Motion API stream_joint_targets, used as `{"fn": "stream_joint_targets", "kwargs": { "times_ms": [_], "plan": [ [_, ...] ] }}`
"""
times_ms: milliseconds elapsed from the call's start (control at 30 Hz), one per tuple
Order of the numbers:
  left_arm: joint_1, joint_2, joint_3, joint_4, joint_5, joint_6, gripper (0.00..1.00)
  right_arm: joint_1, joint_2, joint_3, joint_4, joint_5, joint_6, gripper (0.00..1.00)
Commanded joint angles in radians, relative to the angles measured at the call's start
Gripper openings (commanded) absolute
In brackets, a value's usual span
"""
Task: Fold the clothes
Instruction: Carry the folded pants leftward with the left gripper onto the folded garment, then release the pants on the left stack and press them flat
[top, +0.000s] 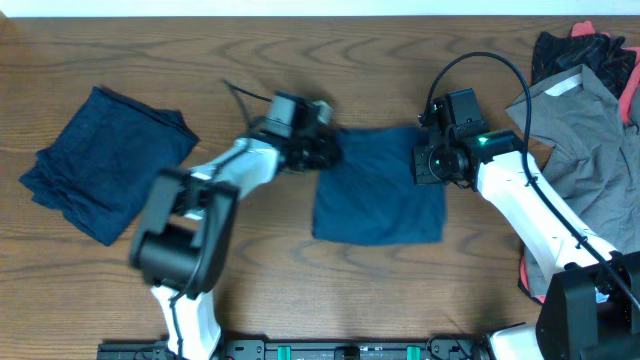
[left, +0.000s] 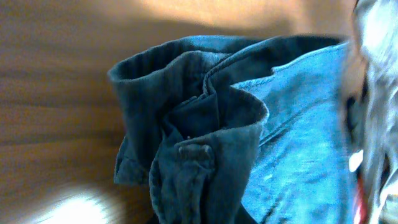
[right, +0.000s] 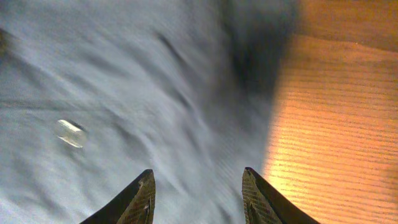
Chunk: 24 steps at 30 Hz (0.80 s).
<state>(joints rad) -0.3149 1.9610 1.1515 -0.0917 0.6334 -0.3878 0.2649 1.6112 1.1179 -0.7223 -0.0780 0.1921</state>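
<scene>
A navy denim-like garment (top: 380, 195) lies partly folded at the table's middle. My left gripper (top: 322, 148) is at its upper left edge. In the left wrist view bunched navy fabric (left: 199, 143) with a cuff or hem fills the middle of the frame and runs down into the jaws; the fingers are hidden. My right gripper (top: 432, 162) is at the garment's right edge. In the right wrist view its fingers (right: 199, 177) are open just above the cloth (right: 124, 93), beside bare wood. A folded navy pile (top: 105, 175) lies at far left.
A grey collared shirt (top: 590, 150) is spread at the right, under the right arm. Black and coral-red items (top: 590, 50) lie at the back right corner. A coral-red piece (top: 526, 275) shows by the right arm's base.
</scene>
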Motion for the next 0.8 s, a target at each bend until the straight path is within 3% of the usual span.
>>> {"fn": "stream_joint_targets", "kwargs": {
  "times_ms": [0,233,433,767],
  "plan": [
    [0.140,-0.175,0.010,-0.032,-0.066,0.010,0.06,0.010,-0.003,0.011,-0.005,0.011,-0.014,0.43],
    [0.436,-0.391,0.010,-0.087,-0.121,0.073,0.06,0.010,-0.003,0.011,-0.010,0.022,-0.014,0.43],
    [0.691,-0.435,0.010,-0.095,-0.123,0.074,0.06,0.010,-0.003,0.011,-0.010,0.022,-0.014,0.42],
    [0.896,-0.432,0.010,-0.056,-0.122,0.073,0.06,0.010,-0.003,0.011,-0.008,0.022,-0.014,0.43]
  ]
}}
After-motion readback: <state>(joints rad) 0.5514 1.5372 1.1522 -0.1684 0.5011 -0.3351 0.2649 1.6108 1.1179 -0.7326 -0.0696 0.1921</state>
